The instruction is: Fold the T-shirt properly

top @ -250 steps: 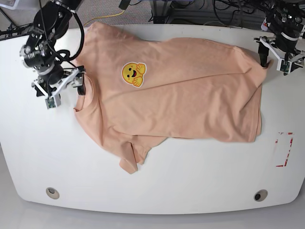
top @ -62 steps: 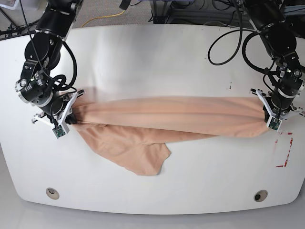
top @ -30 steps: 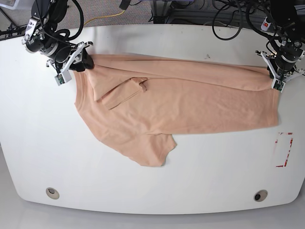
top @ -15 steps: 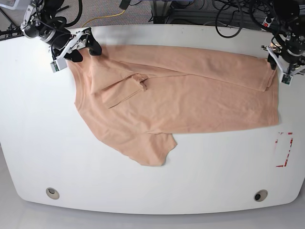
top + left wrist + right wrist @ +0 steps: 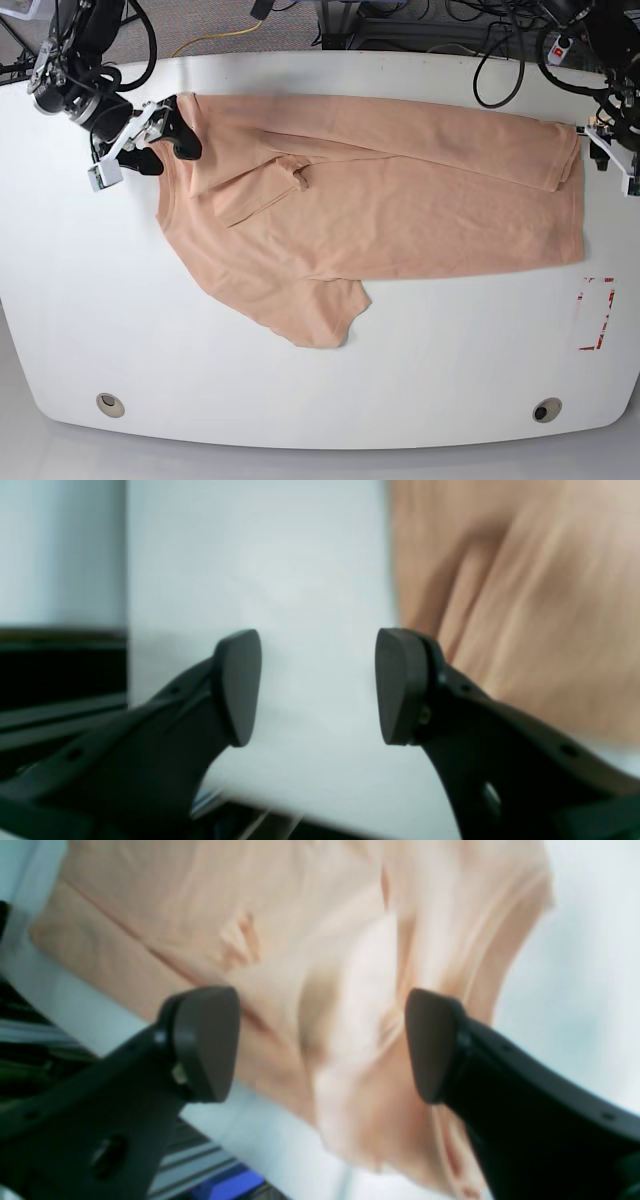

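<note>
Cloth covers the upper middle of the white table (image 5: 320, 390): the T-shirt (image 5: 400, 200) lies there face down, peach all over, no print showing. It runs lengthwise from 9 o'clock to 3 o'clock, collar end toward 9, hem toward 3. Along its far edge a long band of fabric is folded over onto the body, from the shoulder right across to the hem corner. One sleeve (image 5: 255, 190) lies turned in on top of the body near the collar; the other sleeve (image 5: 320, 315) sticks out flat toward 6 o'clock.

The right gripper (image 5: 165, 140) hangs at the collar end, up at 10 o'clock, its jaws spread wide. From its wrist view the fabric lies loose below the fingers (image 5: 205, 1040), blurred, with nothing pinched between them.

The left gripper (image 5: 317, 685) sits off the hem corner at 2 o'clock, at the table's edge. Its jaws are parted too, and only bare table shows between them; the shirt's edge lies just beside one finger (image 5: 400, 685), apart from it.

Red tape marks (image 5: 597, 313) sit on the table at 4 o'clock, clear of the shirt.
</note>
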Robot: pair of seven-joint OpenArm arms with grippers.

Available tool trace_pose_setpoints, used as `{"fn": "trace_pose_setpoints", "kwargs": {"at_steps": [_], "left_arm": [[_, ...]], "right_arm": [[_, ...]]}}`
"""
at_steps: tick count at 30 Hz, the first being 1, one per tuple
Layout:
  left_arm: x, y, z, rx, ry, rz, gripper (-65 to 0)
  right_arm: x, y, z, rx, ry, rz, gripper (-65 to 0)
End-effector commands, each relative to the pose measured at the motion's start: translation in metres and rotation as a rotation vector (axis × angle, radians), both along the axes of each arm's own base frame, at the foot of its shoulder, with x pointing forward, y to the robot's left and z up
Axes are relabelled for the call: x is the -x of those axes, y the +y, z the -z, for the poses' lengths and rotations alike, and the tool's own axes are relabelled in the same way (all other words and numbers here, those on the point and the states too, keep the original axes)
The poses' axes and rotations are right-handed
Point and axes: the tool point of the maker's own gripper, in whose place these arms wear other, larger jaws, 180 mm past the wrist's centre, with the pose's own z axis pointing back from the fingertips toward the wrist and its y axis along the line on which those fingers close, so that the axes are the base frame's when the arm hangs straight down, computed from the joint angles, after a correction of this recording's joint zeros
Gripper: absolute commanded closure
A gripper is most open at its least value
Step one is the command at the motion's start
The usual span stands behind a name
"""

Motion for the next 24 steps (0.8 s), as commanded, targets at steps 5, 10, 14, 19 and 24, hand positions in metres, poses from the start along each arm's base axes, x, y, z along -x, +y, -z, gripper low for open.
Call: {"fn": "trace_pose_setpoints", "kwargs": {"at_steps": [5,10,14,19,24], "left_arm": [[-0.024,-0.026,-0.002,0.037,-0.057,0.044,-33.2],[-0.025,-0.045,0.011,0.068,-0.033,0.078,-33.2],[-0.014,-0.049,0.023,0.076,0.009,0.089,-33.2],[0.002,-0.049,0.039,0.094,0.062,0.08,-33.1],[0.013,-0.042,0.054,0.121,0.106,0.058,-33.1]], "right_arm": [[-0.02,0.011,0.014,0.023,0.027,-0.079,-49.5],[-0.025,0.018,0.022,0.04,0.043,-0.088,-49.5],[-0.029,0.019,0.023,0.034,0.042,-0.087,-49.5],[-0.038,0.016,0.031,0.002,0.065,-0.064,-49.5],[-0.049,0.015,0.034,-0.023,0.067,-0.049,-45.0]]}}
